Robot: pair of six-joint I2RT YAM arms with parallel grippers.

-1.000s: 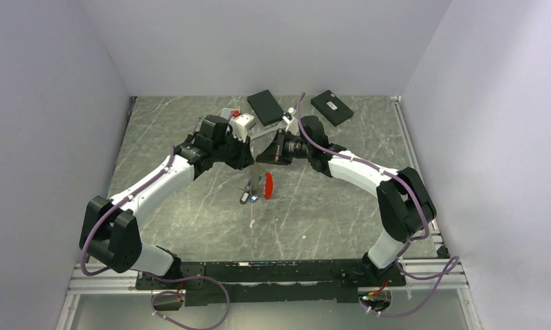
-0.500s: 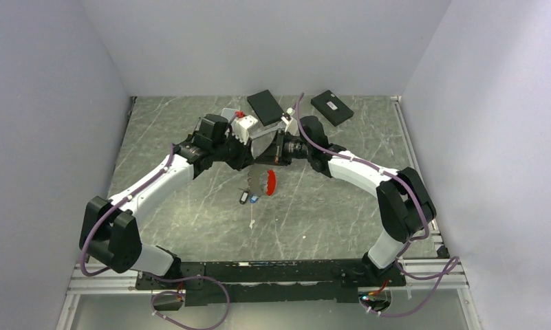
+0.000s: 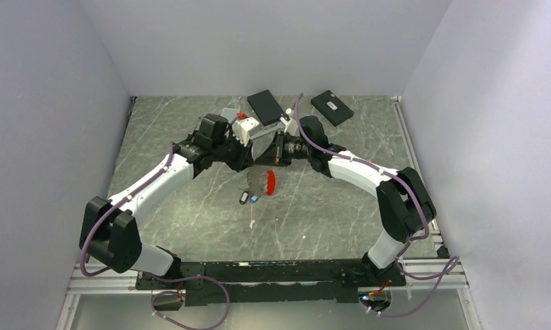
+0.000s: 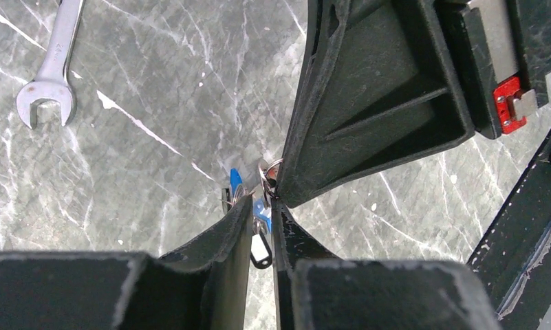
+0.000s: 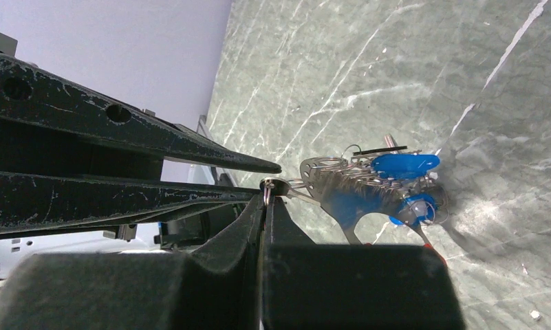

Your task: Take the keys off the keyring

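The keys [image 3: 249, 198], small with bright blue heads, hang in a bunch under both grippers at mid table. The red keyring [image 3: 269, 182] curves beside them. My left gripper [image 3: 253, 167] and right gripper [image 3: 264, 165] meet tip to tip above the bunch. In the left wrist view my left gripper [image 4: 262, 206] is closed to a narrow slit with a blue key [image 4: 236, 180] at its tips. In the right wrist view my right gripper [image 5: 267, 196] is shut on the thin grey ring [image 5: 267, 184], with the blue keys [image 5: 403, 165] fanned out beyond.
A silver wrench [image 4: 52, 69] lies on the marble table behind the bunch. Two black boxes [image 3: 265, 106] [image 3: 331, 107] lie at the back. A small black tag with a white label [image 4: 261, 251] hangs with the keys. A small white scrap [image 3: 251, 223] lies nearer the bases.
Both grippers and the bunch have barely moved. The red keyring still sits about as high above the table.
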